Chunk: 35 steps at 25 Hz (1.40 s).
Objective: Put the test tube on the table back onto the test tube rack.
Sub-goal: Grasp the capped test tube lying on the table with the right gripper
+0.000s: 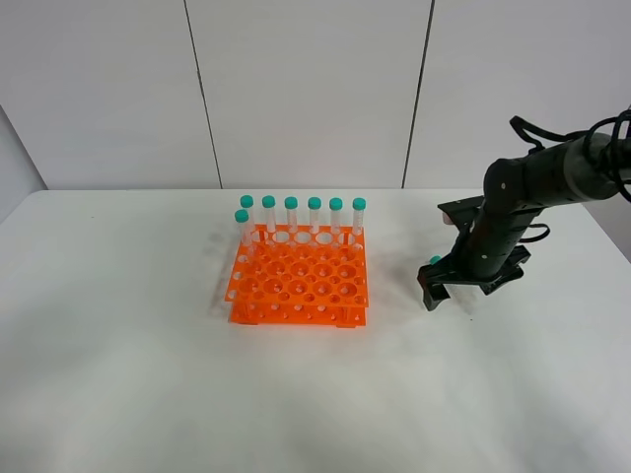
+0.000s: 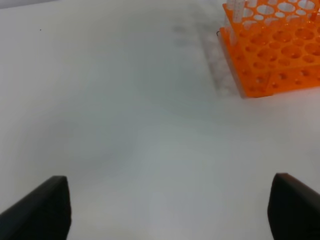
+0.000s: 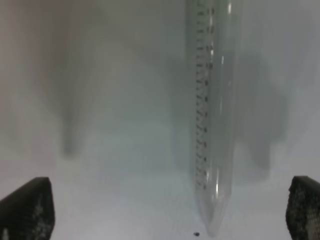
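Clear graduated test tube (image 3: 212,125) lies on the white table (image 1: 148,345).

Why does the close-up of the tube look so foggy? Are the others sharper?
Right wrist view: the test tube is soft, probably very near the lens, with grey shadows beside it. Left wrist view: the test tube rack is slightly blurred. Exterior high view: sharpest, evenly lit.

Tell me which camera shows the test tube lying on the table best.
The right wrist view: the test tube fills it, with printed scale and tapered tip visible, inside the open right gripper. Exterior high shows only its teal cap beside that gripper. Left wrist misses it, showing just the test tube rack.
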Available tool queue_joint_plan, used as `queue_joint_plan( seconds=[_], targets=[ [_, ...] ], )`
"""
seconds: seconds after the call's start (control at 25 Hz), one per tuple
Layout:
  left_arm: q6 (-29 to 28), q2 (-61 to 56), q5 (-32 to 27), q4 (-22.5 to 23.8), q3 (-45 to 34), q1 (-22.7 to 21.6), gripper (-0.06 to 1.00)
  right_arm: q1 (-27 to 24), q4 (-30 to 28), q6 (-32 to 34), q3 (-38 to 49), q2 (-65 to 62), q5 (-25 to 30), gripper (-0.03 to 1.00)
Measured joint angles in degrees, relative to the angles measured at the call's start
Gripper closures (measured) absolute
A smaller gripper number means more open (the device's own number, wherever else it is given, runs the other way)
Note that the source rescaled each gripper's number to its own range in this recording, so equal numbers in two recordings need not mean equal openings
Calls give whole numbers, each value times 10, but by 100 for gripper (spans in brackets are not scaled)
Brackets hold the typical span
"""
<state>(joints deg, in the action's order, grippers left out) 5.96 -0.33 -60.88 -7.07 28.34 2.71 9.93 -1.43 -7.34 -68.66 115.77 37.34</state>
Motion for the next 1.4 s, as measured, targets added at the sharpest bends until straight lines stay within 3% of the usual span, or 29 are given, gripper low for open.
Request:
queue_joint_plan(
  seconds=[0.36,0.64,1.4],
  targets=[
    [0,0,0,0,0,0,-6,0,14,19,-107,48,77,-3],
    [0,0,0,0,0,0,-6,0,20,40,-123,58,132,-3],
    [0,0,0,0,0,0,-6,0,-4,63,-123,78,130,-1]
  ],
)
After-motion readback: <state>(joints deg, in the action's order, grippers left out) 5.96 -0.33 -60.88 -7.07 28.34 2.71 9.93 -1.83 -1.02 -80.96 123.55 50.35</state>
